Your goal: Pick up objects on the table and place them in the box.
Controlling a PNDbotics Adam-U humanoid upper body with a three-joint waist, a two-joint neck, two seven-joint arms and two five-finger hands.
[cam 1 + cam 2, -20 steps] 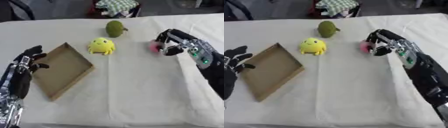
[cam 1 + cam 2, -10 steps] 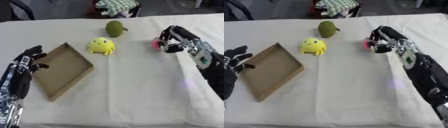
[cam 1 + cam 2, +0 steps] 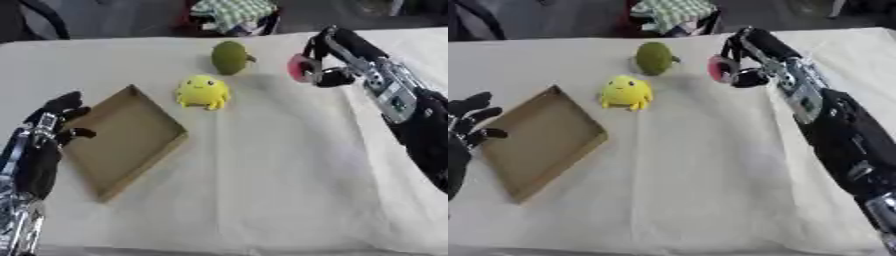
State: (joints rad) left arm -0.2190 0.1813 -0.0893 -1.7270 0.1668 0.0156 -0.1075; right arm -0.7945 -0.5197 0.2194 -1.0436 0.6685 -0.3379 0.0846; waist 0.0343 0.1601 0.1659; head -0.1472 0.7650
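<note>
Pink object [image 3: 300, 68]: partly covered by the curled fingers [image 3: 325, 76] of the right hand [image 3: 337, 50]; its shape cannot be told.
Right arm: cut off by the right and lower edges in the right eye view.
Left hand [image 3: 51, 131]: forearm runs out at the lower left corner.
Green-checked cloth [image 3: 233, 11]: blurred, cropped by the top edge beyond the desk [image 3: 262, 190].
Yellow toy [image 3: 203, 91]: face visible, two dark eyes and a smile.

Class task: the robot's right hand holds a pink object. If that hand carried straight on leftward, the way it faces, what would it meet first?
Probably the green toy, which lies just left of the right hand and its pink object. Depth is uncertain; the hand may pass above it.
</note>
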